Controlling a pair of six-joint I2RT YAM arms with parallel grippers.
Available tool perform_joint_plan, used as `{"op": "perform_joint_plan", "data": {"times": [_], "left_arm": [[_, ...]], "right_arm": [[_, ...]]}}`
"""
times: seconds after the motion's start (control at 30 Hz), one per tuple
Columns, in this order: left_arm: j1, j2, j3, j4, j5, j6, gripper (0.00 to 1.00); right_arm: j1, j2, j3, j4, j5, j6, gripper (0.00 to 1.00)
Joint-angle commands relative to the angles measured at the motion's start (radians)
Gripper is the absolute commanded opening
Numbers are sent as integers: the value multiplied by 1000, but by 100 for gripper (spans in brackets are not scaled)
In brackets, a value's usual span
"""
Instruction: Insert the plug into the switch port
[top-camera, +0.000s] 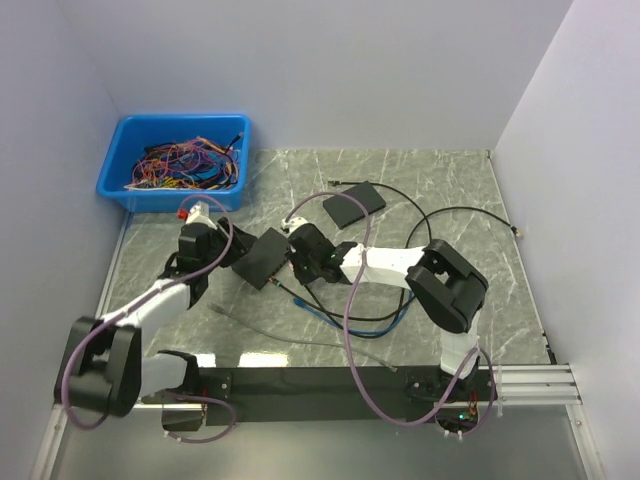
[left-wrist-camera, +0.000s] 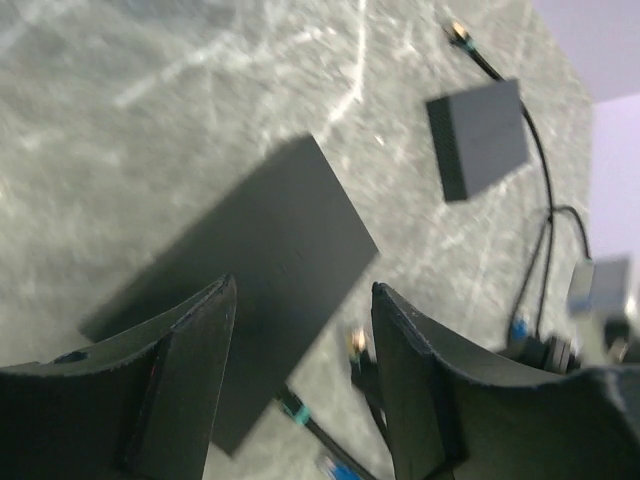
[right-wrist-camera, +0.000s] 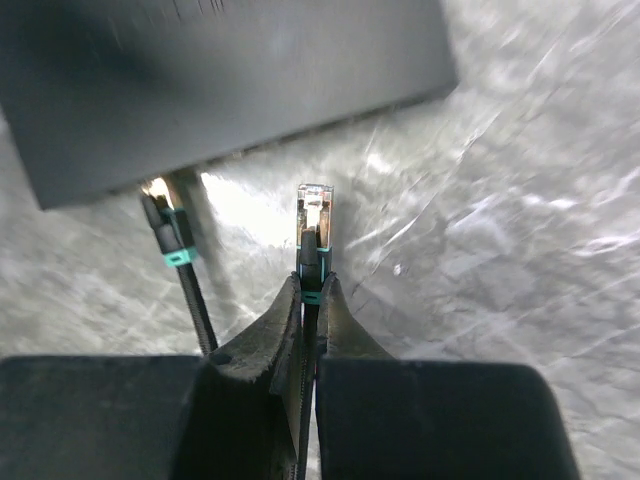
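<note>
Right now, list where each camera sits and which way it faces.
Top: above and behind the bases, looking down on the table; left arm and right arm show.
Left wrist: on the left arm, facing down at the switch; the open left end effector shows.
Right wrist: facing the switch's port side; the right end effector, shut on the plug, shows.
Both wrist views share the switch.

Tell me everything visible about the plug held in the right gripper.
The plug is a small clear connector with metallic glints near its tip and a teal band at its rear. The right gripper is shut on it at that band, so the plug sticks out past the fingertips. It points at the near edge of the black switch but stops short of it, not inserted. A second plug to its left reaches the switch's edge.
</note>
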Motion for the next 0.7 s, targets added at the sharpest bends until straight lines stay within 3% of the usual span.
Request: {"op": "perform_joint_plan", "data": {"times": [0.0, 0.43, 0.67], "left_arm": [[40, 67, 79, 116, 28, 59, 62], [77, 421, 157, 310, 158, 70, 58], [79, 483, 159, 364, 204, 78, 55]], "right_arm": [[-3, 12, 56, -24, -21, 12, 0], [-1, 50, 93, -18, -63, 5, 0], [-1, 86, 131, -25, -70, 5, 0]]}}
